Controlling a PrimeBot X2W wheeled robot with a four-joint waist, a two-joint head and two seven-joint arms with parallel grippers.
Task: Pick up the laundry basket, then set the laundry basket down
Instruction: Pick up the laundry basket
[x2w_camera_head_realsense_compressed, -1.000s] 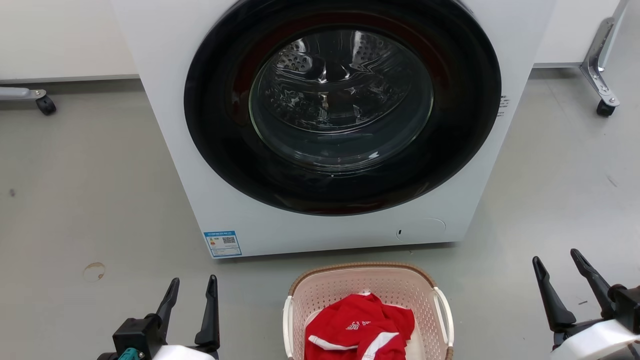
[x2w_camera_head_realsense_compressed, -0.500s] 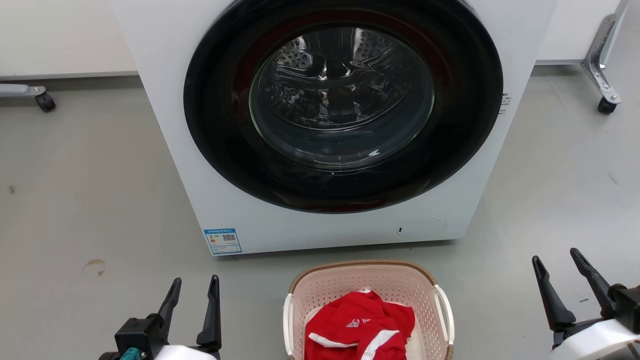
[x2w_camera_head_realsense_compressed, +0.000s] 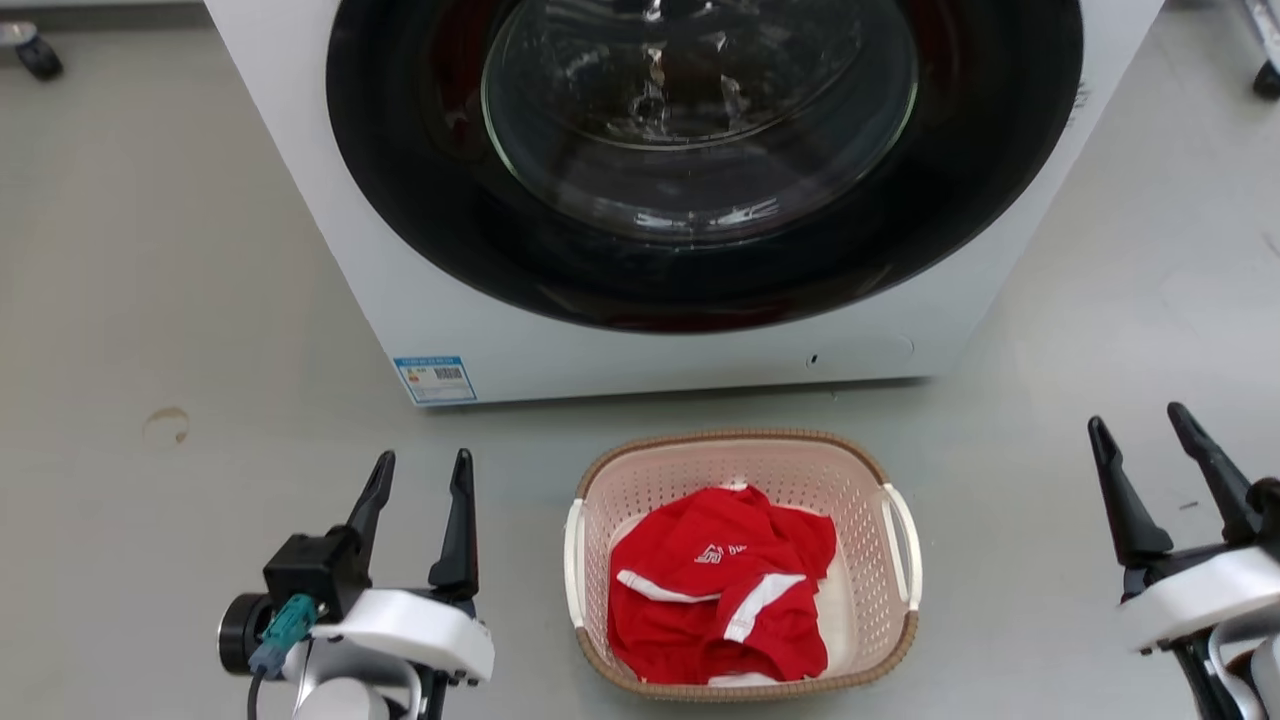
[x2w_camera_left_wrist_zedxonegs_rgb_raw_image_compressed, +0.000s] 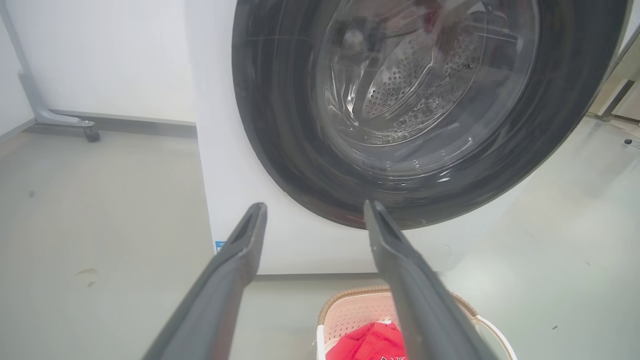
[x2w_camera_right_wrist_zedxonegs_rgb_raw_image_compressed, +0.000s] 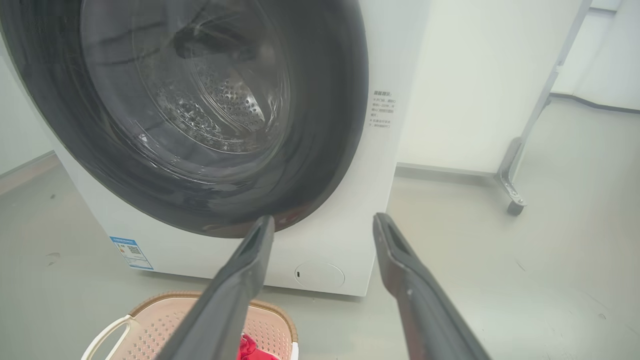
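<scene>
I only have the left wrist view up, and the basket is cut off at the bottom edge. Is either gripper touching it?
Observer: No. In the head view the laundry basket stands on the floor between the left gripper and the right gripper, apart from both.
Operator: Are the right jaws open?
Observer: Yes. The right wrist view shows them spread, with nothing between them.
Operator: Is anything hanging over the basket's near side?
Observer: No. The red garment lies crumpled wholly inside, below the rim all round.
</scene>
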